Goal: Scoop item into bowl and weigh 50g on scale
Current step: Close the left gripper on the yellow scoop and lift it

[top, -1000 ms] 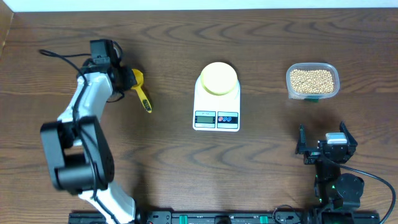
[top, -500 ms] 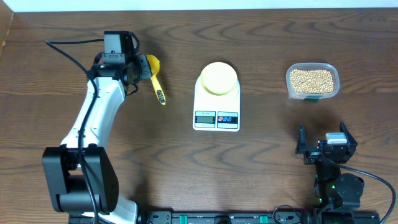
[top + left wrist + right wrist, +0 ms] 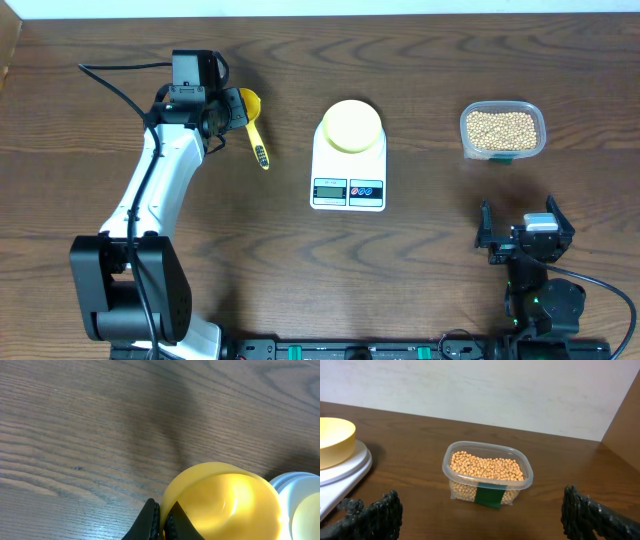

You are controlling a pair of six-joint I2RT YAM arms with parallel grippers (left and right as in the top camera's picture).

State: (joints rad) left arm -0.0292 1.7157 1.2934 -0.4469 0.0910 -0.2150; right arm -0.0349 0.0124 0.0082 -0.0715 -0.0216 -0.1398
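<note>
The left gripper (image 3: 228, 112) is clenching the rim of the yellow scoop (image 3: 256, 137) and holding it above the table (image 3: 300, 290). Over the last second the arm swung the scoop farther away and rightward, closer to the scale (image 3: 348, 172), and that travel has now stopped. In the wrist view the scoop's cup is showing empty. The bowl (image 3: 352, 126) is sitting on the scale's platform and appears empty too. The beans (image 3: 503, 130) are lying in the clear container (image 3: 464, 140) at the far right, well apart from the scoop. The right gripper (image 3: 520, 228) is sitting at the near right with jaws spread, holding nothing. So the tool is in hand but scooping is not yet beginning. The scoop is likely needing to pass the scale to reach the beans.
</note>
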